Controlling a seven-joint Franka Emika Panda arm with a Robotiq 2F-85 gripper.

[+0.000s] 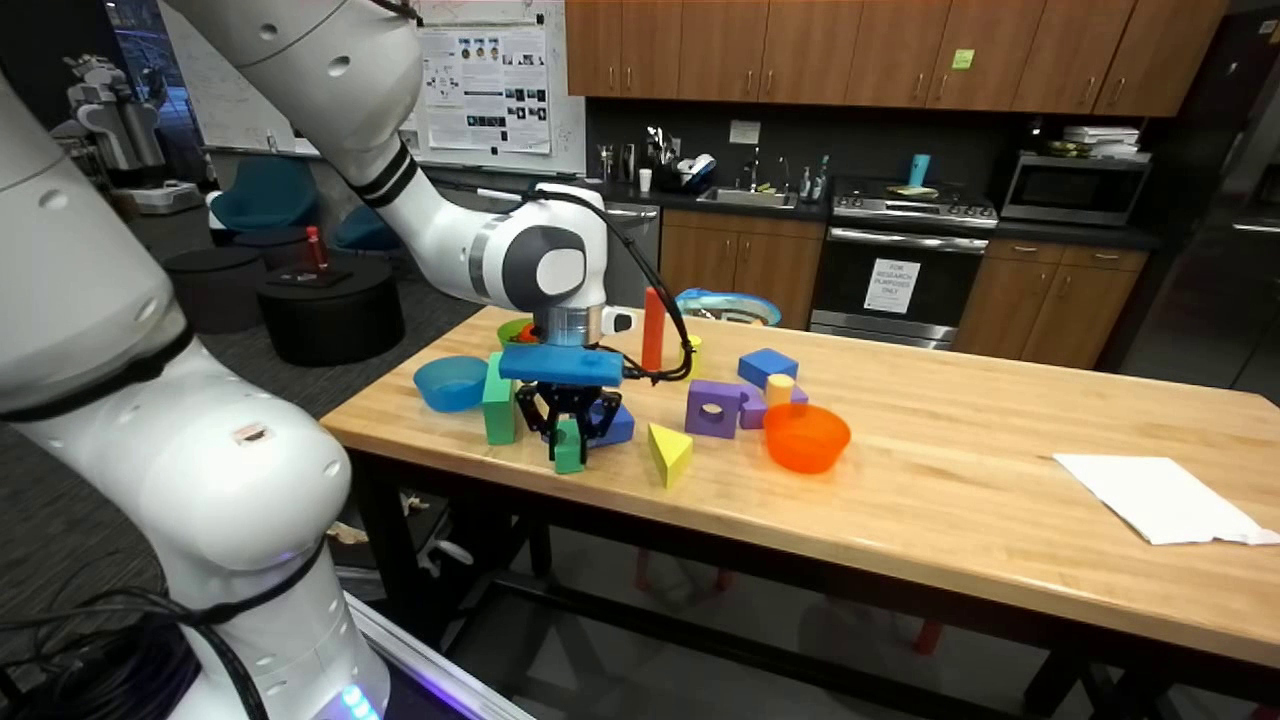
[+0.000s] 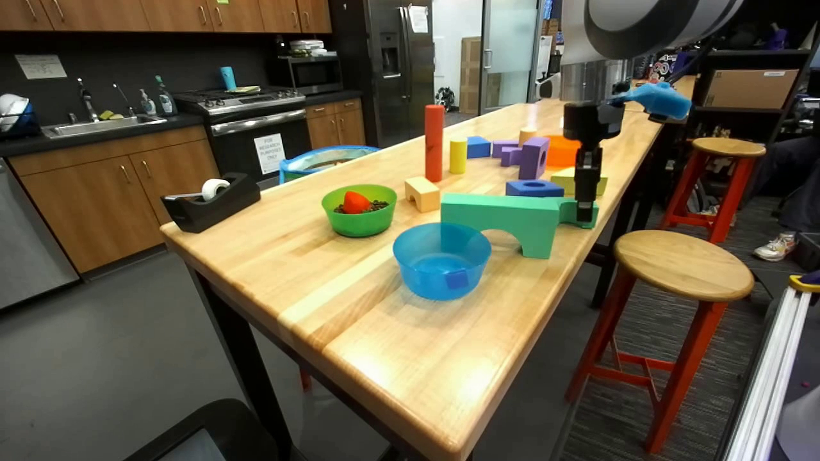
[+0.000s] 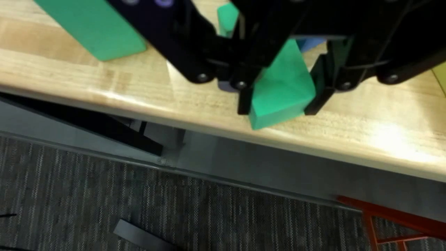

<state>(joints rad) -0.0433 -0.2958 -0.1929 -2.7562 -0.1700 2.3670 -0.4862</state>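
ok so fingers (image 3: 245, 103) look clamped on small green block (image 3: 284, 87), one each side; block's long axis seems to run between them toward edge of desk (image 3: 209, 104), one end pretty close.

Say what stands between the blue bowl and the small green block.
The green arch block stands between the blue bowl and the small green block, shown in both exterior views.

Wrist view: glare patch on tabletop (image 3: 393, 139), tool (image 3: 279, 104) dark (slightly soft too).
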